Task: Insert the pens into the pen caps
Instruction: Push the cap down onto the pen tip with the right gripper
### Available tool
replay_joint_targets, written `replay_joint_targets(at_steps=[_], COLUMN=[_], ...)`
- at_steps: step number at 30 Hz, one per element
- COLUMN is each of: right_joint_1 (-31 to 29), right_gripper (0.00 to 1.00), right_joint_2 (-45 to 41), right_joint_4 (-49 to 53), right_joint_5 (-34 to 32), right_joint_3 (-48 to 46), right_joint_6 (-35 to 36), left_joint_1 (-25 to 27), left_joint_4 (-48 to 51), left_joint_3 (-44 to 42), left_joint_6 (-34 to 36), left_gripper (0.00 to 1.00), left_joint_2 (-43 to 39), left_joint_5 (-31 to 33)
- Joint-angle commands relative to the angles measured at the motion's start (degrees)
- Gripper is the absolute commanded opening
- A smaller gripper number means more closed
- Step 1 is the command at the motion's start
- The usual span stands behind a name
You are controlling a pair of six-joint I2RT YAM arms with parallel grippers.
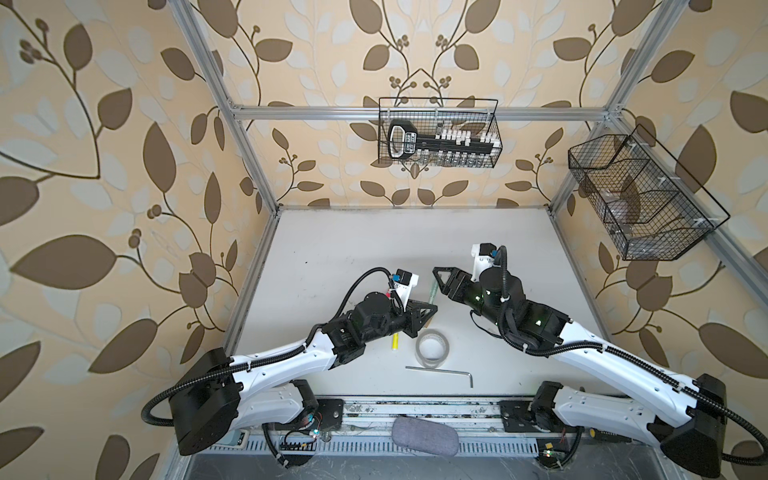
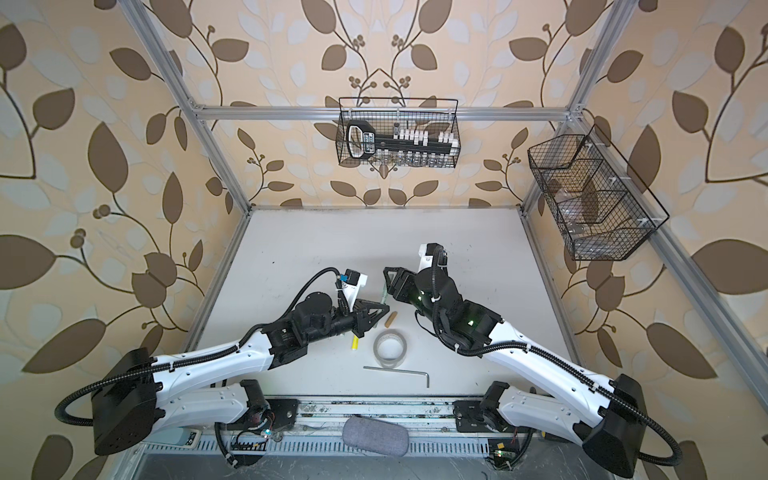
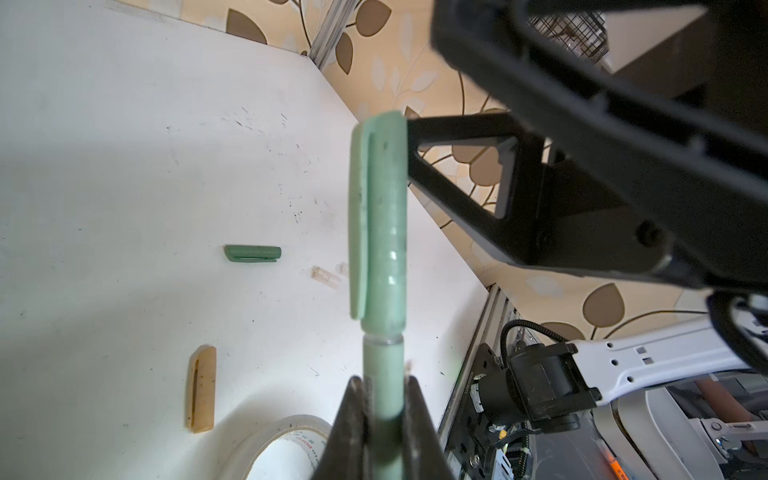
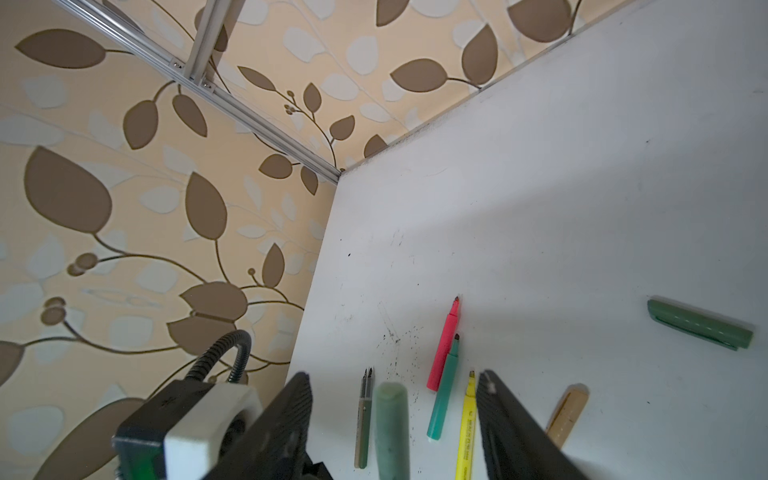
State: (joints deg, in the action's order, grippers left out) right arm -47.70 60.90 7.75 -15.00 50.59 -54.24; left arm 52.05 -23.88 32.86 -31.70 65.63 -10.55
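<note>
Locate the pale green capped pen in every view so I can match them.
Both top views: pale green pen mid-table, between the two gripper tips.
Left wrist: centre, clamped in the left gripper.
Right wrist: foreground, its cap between the open right gripper's fingers.
Shared landmark: tan cap, seen in a top view and both wrist views.

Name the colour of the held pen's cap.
Pale green cap; left wrist view shows it best.

No text is legible. Blurred print runs along the yellow marker (image 4: 466, 432), red letters line the core of the tape roll (image 3: 286, 428), and a label marks the black-handled tool (image 1: 409, 146).
</note>
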Motion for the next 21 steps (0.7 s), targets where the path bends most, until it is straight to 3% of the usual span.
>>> replay_joint_targets(at_steps=[1, 8, 19, 21], right_joint_1=[0.33, 0.42, -2.78, -4.59], right_gripper=[0.64, 0.52, 0.01, 0.00], right_joint_2=[1.74, 5.79, 7.21, 7.17], right_joint_4=[0.31, -0.76, 1.23, 1.47], right_joint_5=[2.92, 4.22, 1.25, -0.65], right_joint_3=[2.28, 3.74, 3.30, 2.67], right_joint_6=[2.02, 2.47, 4.49, 4.04], left_joint_1=[-0.37, -0.37, -0.37, -0.37], left_joint_4=[-3.14, -3.68, -5.49, -4.22], left_joint_3=[0.06, -0.31, -0.12, 1.33], left_joint_6=[1.26, 1.03, 1.35, 2.35], left_gripper=[0.00, 0.00, 0.00, 0.00], left_joint_2=[-1.03, -1.22, -0.68, -0.51], left_joint_5=[-1.50, -1.78, -0.57, 2.38])
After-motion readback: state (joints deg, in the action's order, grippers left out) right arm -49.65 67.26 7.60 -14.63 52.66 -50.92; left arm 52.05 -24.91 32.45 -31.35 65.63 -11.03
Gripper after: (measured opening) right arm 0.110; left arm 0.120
